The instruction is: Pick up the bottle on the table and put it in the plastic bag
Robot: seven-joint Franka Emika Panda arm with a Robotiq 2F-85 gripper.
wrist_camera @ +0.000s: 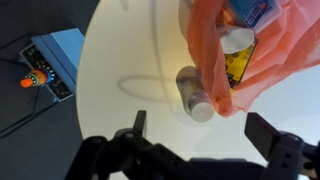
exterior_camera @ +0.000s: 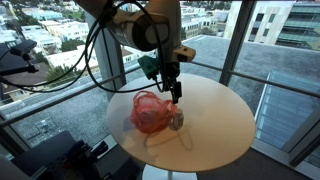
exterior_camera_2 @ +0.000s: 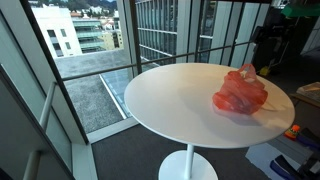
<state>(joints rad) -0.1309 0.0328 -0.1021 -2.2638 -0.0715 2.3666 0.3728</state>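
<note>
A small grey bottle with a white cap stands upright on the round white table, at the mouth of a translucent red plastic bag. The bag also shows in both exterior views; the bottle shows beside it in only one. My gripper is open and empty, its fingers spread just above and in front of the bottle's cap. In an exterior view it hangs over the bag's edge.
The bag holds other items, including a yellow package and a white-capped container. The table stands by tall windows. A blue device and an orange toy lie on the floor below the table's edge.
</note>
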